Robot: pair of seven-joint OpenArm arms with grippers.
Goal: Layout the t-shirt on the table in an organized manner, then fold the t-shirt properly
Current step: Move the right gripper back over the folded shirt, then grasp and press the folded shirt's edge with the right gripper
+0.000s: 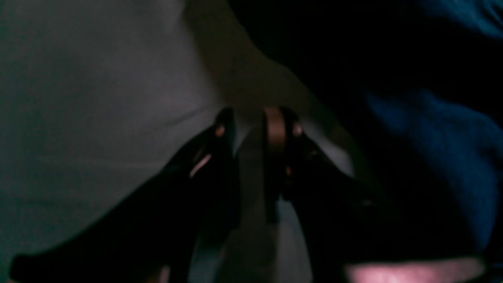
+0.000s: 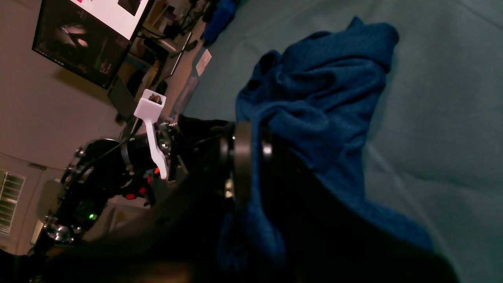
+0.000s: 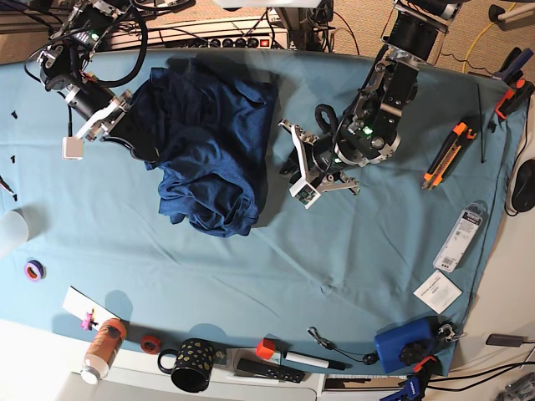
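Clamping t-shirt (image 2: pixel 314 102) edge with right end effector (image 2: pixel 247 157); hovering left end effector (image 1: pixel 255 129), slightly parted, over counter (image 1: pixel 98 98).

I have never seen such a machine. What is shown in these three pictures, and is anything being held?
It is a robot with two arms at a table under a teal cloth. The base picture looks down from above; each of the others comes from a camera on one wrist. A crumpled navy t-shirt lies on the table. The right end effector, on the left from above, is shut on the t-shirt's edge; its own camera shows the fabric pinched close up. The left end effector hovers beside the t-shirt and holds nothing. Tools, a mug and a bottle lie along the edges.
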